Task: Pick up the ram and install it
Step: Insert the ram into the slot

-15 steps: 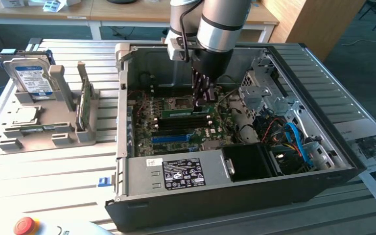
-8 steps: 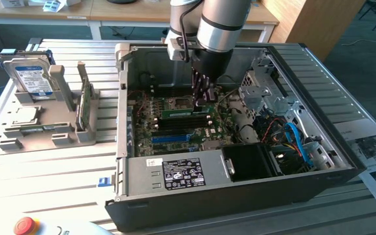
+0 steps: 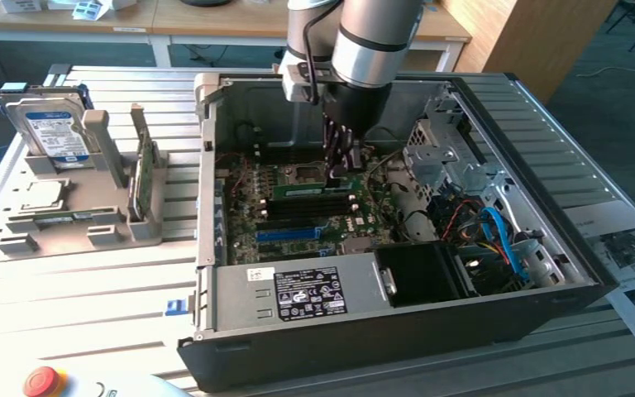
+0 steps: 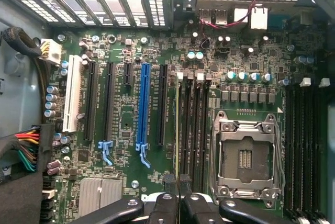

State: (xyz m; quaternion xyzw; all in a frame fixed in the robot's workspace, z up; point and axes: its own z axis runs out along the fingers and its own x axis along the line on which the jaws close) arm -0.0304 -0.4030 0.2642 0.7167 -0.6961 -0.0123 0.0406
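One gripper [image 3: 343, 168], with its two fingers [image 4: 168, 188] clenched on the one ram [image 3: 308, 188]. You held the stick on edge along a slot of the motherboard [image 3: 295, 236], inside the one open case [image 3: 406, 331]. At the exterior view's left stood one hard drive [image 3: 55, 128] and one green card [image 3: 143, 178].

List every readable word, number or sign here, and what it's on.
Nothing can be read.
Hard drive label: print too small.
Black label on power supply: too small.
White sticker beside it: blurred.
Papers by the case: blurred.
Motherboard markings: too small.
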